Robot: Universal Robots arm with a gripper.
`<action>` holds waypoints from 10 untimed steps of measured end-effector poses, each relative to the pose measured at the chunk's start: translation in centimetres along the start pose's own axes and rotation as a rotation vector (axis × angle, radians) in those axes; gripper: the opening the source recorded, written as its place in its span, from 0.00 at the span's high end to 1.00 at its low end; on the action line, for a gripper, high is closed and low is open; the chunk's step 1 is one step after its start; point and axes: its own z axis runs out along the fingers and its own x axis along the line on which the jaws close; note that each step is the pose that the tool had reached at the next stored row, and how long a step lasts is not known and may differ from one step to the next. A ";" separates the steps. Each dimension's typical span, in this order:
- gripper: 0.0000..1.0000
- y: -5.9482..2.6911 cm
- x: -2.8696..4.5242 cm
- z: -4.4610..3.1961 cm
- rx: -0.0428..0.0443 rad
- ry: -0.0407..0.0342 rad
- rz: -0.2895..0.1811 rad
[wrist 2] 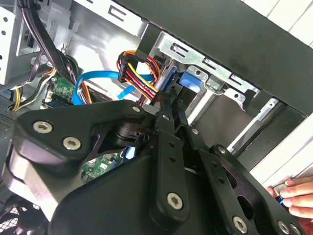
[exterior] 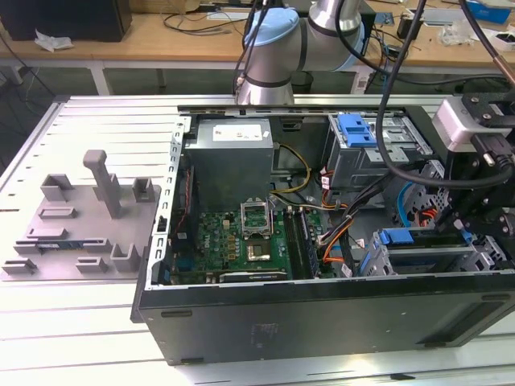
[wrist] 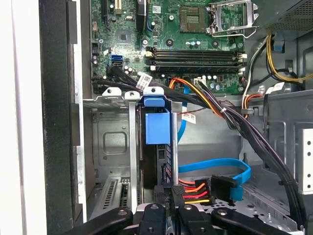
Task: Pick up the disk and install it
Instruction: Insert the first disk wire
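The open computer case (exterior: 322,322) lies on its side on the slatted table (exterior: 48,338), motherboard (exterior: 241,241) exposed; a grey slotted fixture (exterior: 80,233) sits right beside it toward the exterior view's left. The arm (exterior: 282,40) reaches over to the drive cage (exterior: 418,261) at the exterior view's right. In the first wrist view, the disk (wrist: 157,128) stands on edge in the cage slot, its blue carrier tab uppermost, beside the blue data cable (wrist: 215,169). The gripper (wrist: 168,208) sits directly over the disk's end, fingers drawn narrow about its edge; whether they clamp it cannot be confirmed. Judgement: the disk is rigid, moderately heavy and shock-sensitive; its metal faces are slippery, so the carrier frame's edges are the sound hold. A person's fingers (wrist 2: 296,193) hold a small object beyond the case edge.
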 end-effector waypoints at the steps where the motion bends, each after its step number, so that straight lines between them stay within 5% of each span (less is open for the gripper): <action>1: 0.83 0.00 0.00 0.05 0.0010 -0.0001 0.000; 10: 0.83 0.00 0.01 0.09 0.0020 0.0000 0.000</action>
